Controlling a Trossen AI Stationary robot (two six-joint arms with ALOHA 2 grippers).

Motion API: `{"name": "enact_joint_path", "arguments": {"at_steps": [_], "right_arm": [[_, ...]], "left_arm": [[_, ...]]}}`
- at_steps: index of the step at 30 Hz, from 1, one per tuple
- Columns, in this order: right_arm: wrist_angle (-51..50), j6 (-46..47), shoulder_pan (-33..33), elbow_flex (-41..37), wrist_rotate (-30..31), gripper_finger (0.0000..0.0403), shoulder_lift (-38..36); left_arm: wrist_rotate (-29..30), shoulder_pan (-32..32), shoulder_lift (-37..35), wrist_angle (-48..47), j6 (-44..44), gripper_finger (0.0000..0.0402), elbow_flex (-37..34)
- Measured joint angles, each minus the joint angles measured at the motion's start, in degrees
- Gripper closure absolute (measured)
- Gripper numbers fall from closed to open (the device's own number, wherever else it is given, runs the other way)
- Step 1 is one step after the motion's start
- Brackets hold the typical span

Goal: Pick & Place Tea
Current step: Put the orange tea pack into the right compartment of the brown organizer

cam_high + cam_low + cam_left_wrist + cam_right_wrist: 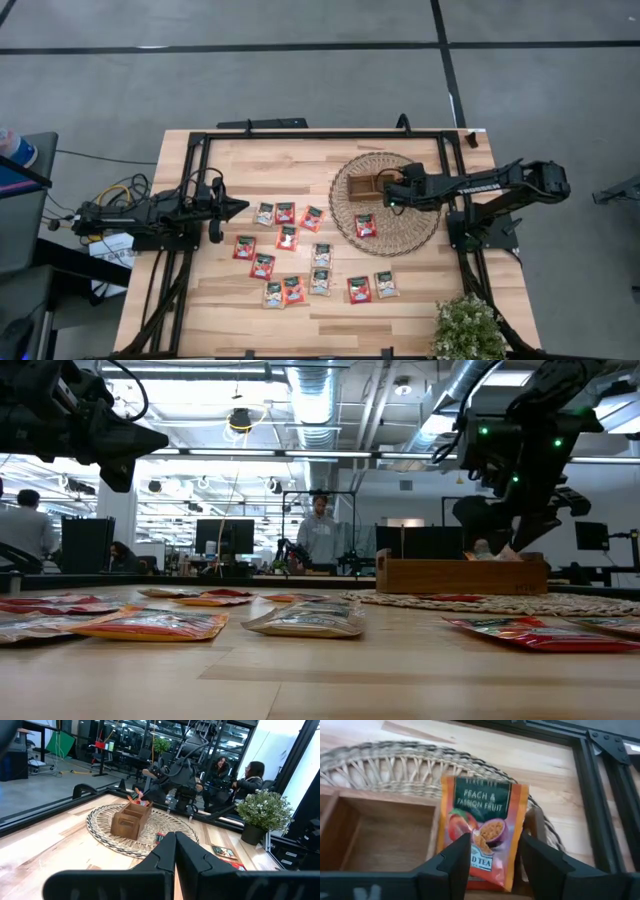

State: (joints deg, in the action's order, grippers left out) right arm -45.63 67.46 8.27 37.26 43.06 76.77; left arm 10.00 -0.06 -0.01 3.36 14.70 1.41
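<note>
Inspecting the right hand (pixel 490 857) first: in the right wrist view its two fingers stand part-way apart with a tea sachet (pixel 482 832) upright between them, an orange-edged packet with a dark green label and a fruit picture. I cannot tell whether the fingers pinch its lower edges or have just let go. I judge the upright hold is deliberate, so the flat packet can drop on edge into a narrow compartment.

The wooden tray (pixel 366 186) sits on the round wicker mat (pixel 400 235) in the centre-right of the high view. The right hand (pixel 392 192) hangs at the tray's right end. In the low view the hand (pixel 525 525) is above the tray (pixel 461 574) at the right of the frame, with the packet's top showing just over the tray wall, so I take this as the placing step.

The remaining sachets (pixel 287 238) lie flat on the bench (pixel 230 310) in the lower centre of the high view, well apart from the right hand; one red sachet (pixel 365 226) lies on the mat just below the tray.

The left hand (pixel 238 207) waits at centre-left, fingers pressed together and holding nothing, near the upper row of sachets.
</note>
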Motion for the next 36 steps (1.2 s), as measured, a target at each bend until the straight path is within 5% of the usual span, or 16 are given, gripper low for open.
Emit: {"name": "enact_joint_path", "arguments": {"at_steps": [12,18,29,36], "right_arm": [[-7.05,-0.02,0.00,5.30,1.88,0.0243,-0.02],[-4.94,-0.92,-0.88,7.82,-2.90,0.0250,-0.02],[-1.44,-7.49,-13.55,12.60,-15.42,0.0268,-0.02],[-0.78,-0.55,-21.25,16.15,-19.25,0.0270,-0.04]], "left_arm": [[0.00,-0.01,0.00,-0.02,-0.24,0.0401,0.00],[0.00,-0.01,0.00,-0.02,-0.26,0.0401,0.00],[0.00,-0.02,0.00,-0.26,-0.26,0.0401,0.00],[0.00,0.00,0.00,-0.26,-0.24,0.0401,0.00]]}}
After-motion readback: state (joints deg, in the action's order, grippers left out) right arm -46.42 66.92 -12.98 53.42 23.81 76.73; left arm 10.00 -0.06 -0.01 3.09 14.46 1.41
